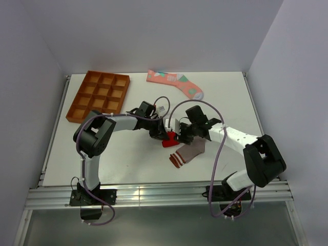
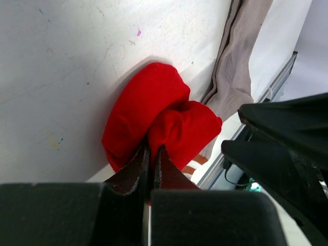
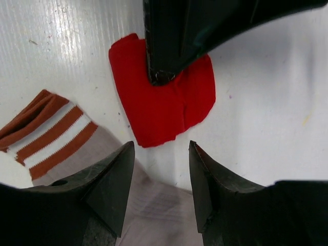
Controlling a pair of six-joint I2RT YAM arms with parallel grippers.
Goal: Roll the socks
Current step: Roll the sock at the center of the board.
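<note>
- Lying bunched into a small folded wad near the middle of the table, the red sock showed two rounded lobes in the left wrist view and a flatter, roughly square patch in the right wrist view.
- The left end effector was clenched on the red sock, its two fingers drawn almost together with only a thin slit between them, and their tips were buried in the crease between the lobes.
- The right end effector was released, with its jaws spread apart and nothing between them. It hung just beside the right edge of the red sock, above the spot where red fabric met grey.
- The grey-brown sock lay flat on the table just beside the red sock on the side toward the arms' bases. Its maroon-and-white striped cuff pointed toward the near left, and whether the two socks actually touched could not be told.
- The salmon-pink sock, with teal and white patches, lay spread out well apart from the others, near the far edge of the table.
- An orange tray divided into square compartments sat at the far left corner of the table, at a slight angle.
</note>
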